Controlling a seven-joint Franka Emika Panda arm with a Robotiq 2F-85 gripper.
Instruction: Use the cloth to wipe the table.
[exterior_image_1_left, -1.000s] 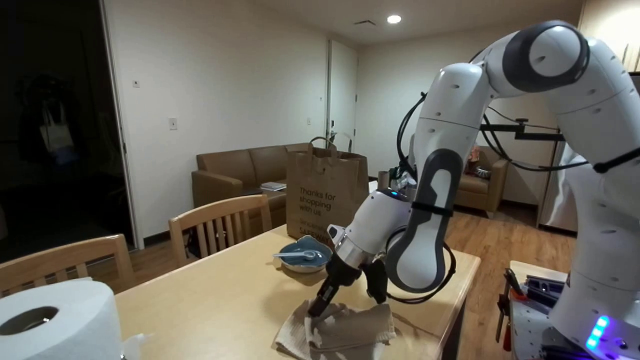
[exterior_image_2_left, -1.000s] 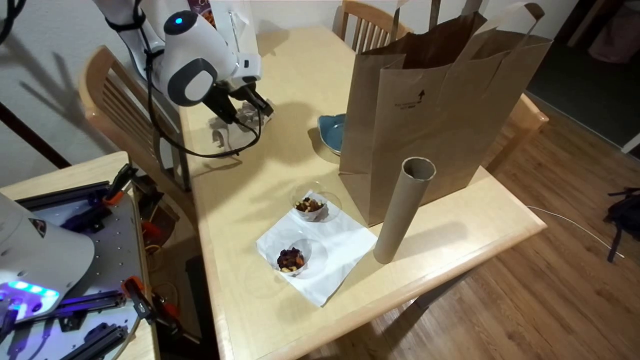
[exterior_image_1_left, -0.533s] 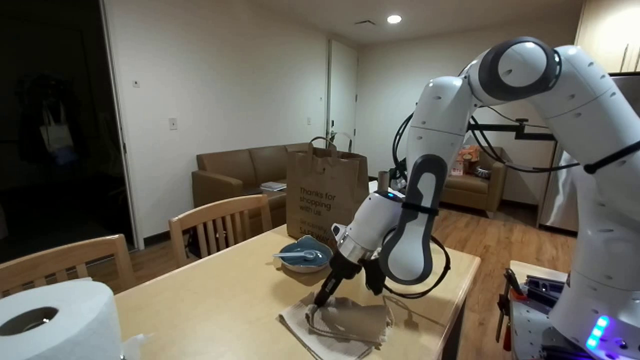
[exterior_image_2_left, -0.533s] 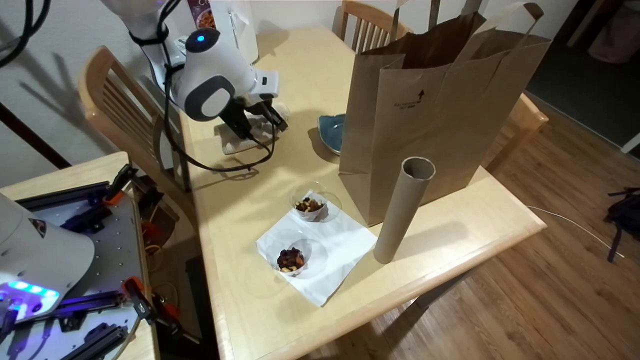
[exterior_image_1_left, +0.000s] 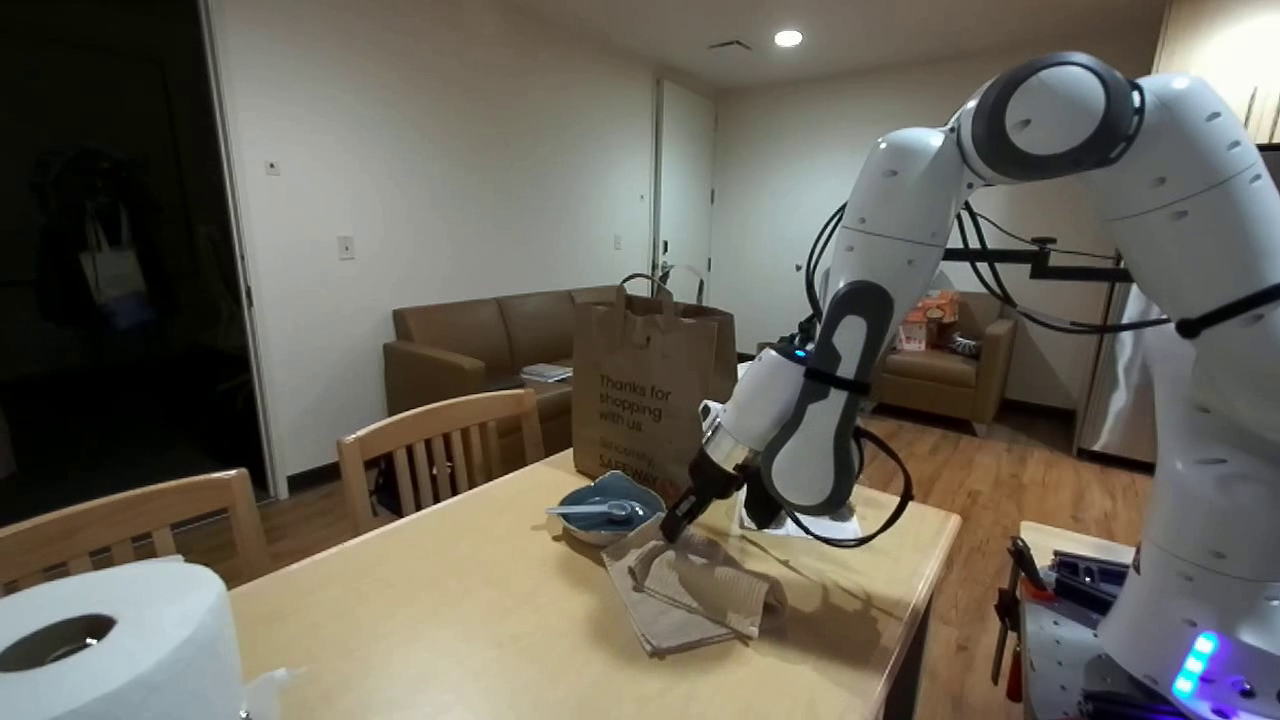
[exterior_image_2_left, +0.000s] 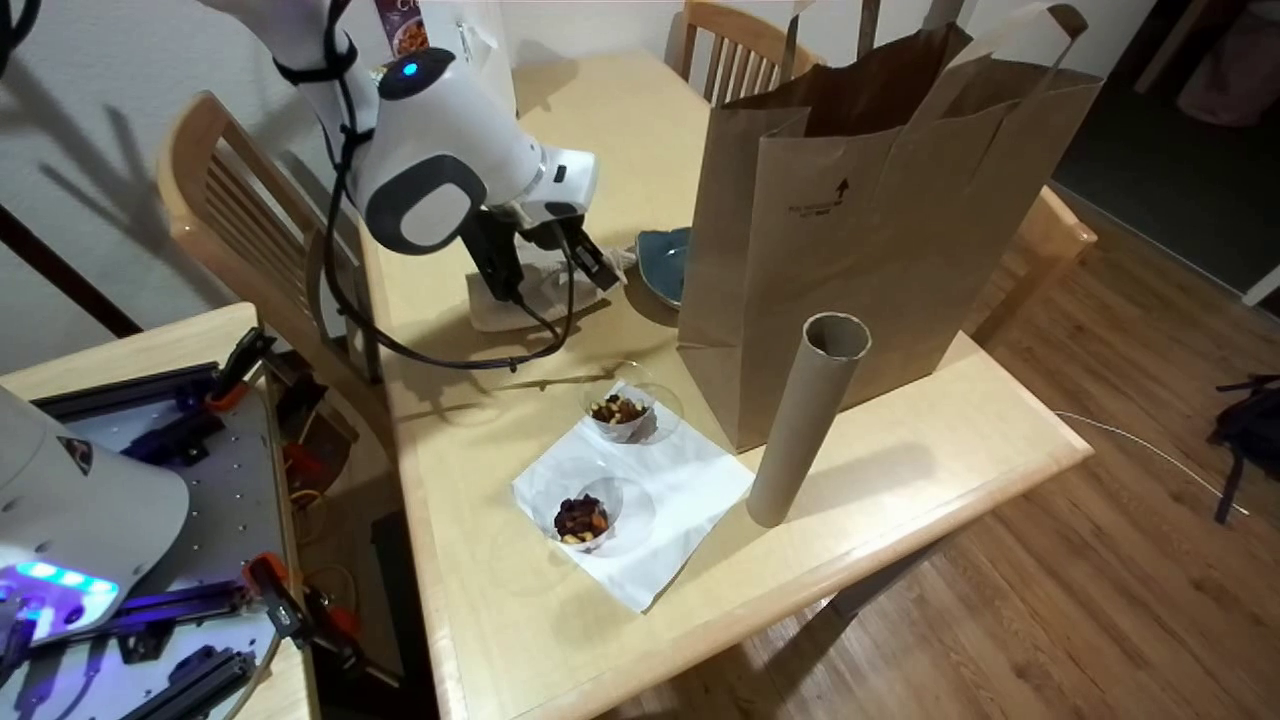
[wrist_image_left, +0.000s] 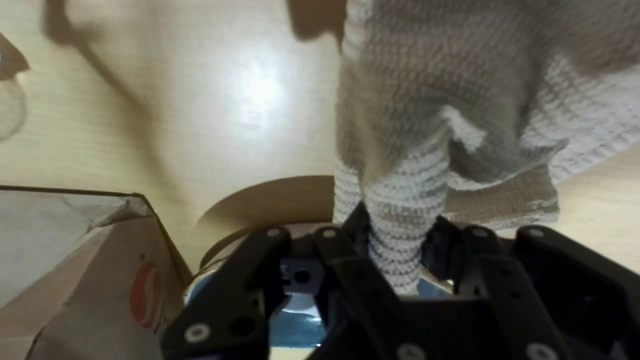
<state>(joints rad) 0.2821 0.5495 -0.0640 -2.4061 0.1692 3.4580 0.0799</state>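
Two jaws clamped, and it's the cloth (exterior_image_1_left: 700, 600) in their grip: the gripper (wrist_image_left: 397, 235) has a fold of it pinched tight, plain in the wrist view, the rest lying rumpled on the table (exterior_image_1_left: 430, 600)! And look where, right beside the blue bowl (exterior_image_1_left: 610, 488) with the spoon (exterior_image_1_left: 585, 510) in it, touching or not I can't tell, while in an exterior view the brown paper bag (exterior_image_1_left: 645, 390) stands upright just behind that bowl.
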